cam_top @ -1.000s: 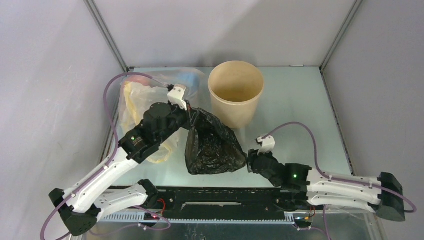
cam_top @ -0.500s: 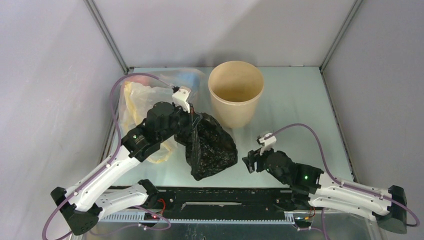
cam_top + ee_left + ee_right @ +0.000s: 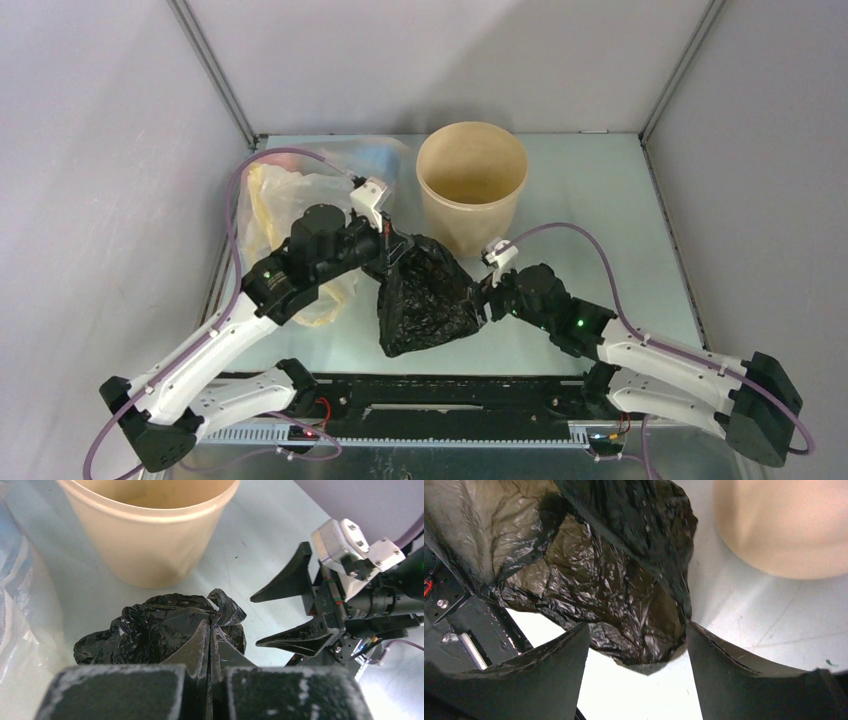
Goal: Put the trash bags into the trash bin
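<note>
Above the pale table (image 3: 600, 220), the left jaws clamp the black bag (image 3: 428, 300) while the right jaws gape beside it, mid-transfer; next likely the right jaws close on the bag and the left let go.

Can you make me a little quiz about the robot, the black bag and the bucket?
1. True or false: the black trash bag is already inside the tan trash bin.
2. Pick one. The left hand is: A open above the bin, B shut on the bag's top, C out of view.
3. Fill the gap: the right hand, beside the bag, has its fingers ____.
Key: 1 false, the bag is outside, in front of the bin. 2 B. 3 open.
</note>
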Controlling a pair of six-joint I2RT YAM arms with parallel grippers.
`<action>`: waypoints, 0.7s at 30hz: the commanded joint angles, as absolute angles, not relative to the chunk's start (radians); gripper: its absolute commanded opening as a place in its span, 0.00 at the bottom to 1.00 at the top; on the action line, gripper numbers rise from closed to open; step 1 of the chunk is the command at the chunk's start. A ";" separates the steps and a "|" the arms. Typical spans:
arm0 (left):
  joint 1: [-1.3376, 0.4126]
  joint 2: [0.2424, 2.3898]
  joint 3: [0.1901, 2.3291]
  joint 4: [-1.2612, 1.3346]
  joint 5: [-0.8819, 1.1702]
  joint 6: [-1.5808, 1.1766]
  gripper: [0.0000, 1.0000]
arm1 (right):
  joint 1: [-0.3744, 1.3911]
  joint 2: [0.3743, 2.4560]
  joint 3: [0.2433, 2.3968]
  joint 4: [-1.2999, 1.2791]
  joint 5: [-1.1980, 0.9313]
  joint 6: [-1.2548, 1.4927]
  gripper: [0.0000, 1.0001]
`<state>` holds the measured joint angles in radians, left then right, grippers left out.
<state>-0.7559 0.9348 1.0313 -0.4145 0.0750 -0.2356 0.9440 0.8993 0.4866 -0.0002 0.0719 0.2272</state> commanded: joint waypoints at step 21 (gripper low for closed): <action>-0.751 0.871 1.071 -0.416 0.156 -0.229 0.05 | 0.884 0.887 0.603 0.047 -0.053 0.221 0.00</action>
<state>-0.7559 0.8658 1.0710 -0.4294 0.1940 -0.2359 0.8944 0.9611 0.5617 0.0654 -0.0570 0.1799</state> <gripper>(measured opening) 0.025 0.009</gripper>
